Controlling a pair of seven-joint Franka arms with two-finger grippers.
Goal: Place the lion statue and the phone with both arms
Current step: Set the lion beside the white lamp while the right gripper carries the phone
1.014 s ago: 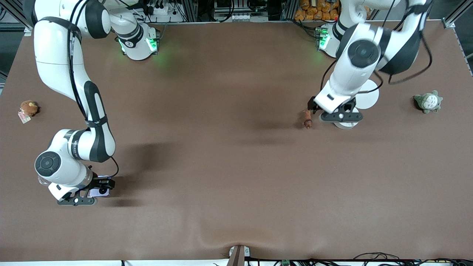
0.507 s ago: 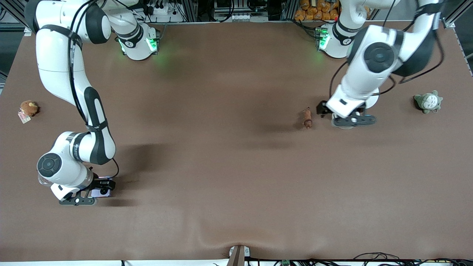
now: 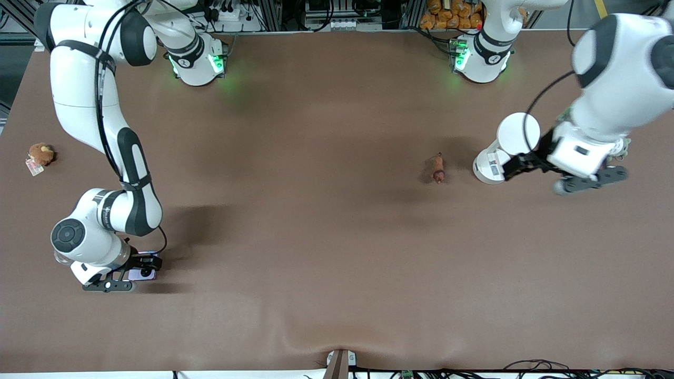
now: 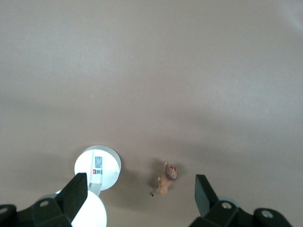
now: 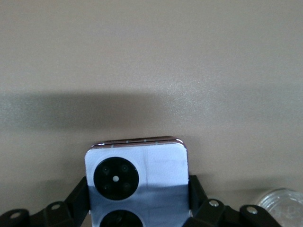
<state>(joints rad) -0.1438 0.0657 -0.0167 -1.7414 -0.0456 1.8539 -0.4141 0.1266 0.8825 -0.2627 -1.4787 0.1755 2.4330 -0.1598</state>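
Nearby, white cylinder [image 3: 506,148] beside lion statue [image 3: 438,169]

Robot lab — aluminium framing [image 3: 274,13], cables [image 3: 532,364] — brown table [image 3: 326,237].

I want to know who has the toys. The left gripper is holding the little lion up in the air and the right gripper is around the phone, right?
Not quite. The left gripper is open and empty; the lion statue lies on the table, as the front view shows. The right gripper is around the phone.

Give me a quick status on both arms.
Left claw open, up over the white cylinder; lion statue lying loose beside it. Right claw low at the table, fingers flanking the phone. Nothing in the way.
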